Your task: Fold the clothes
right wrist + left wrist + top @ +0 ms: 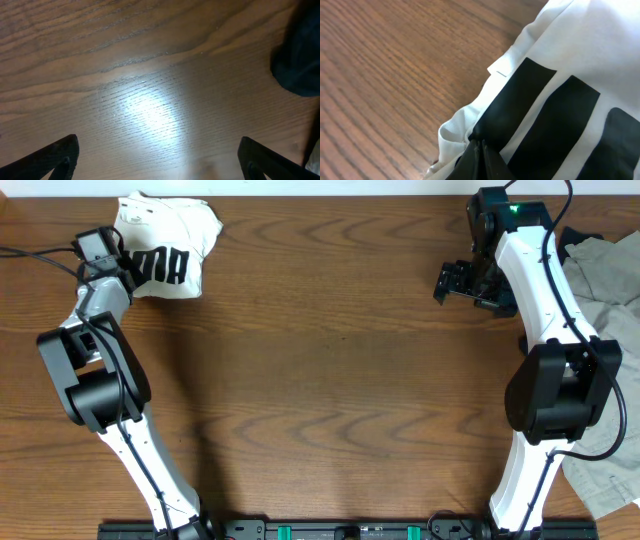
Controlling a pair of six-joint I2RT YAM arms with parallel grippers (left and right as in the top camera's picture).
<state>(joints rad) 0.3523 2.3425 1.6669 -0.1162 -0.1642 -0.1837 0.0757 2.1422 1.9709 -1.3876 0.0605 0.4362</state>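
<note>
Left gripper (480,146) tight on T-shirt (600,45)

Overhead, 11 o'clock: most letters are visible on the crumpled white cotton T-shirt (165,225) with black block print. Left wrist view cuts it at 12 and 3 o'clock. Wrinkled grey cloth (605,265) cut off at 3 o'clock overhead. Right wrist view, 2 o'clock: dark blurred shape (300,60), unidentifiable.

One white T-shirt (165,240) is lying on the one desk (330,360), and one grey heap of cloth (605,270), its garments uncountable, is sitting at the right edge. Two arms, left arm (100,380) and right arm (545,310), are carrying two end effectors: left end effector (480,150) and right end effector (452,282).
</note>
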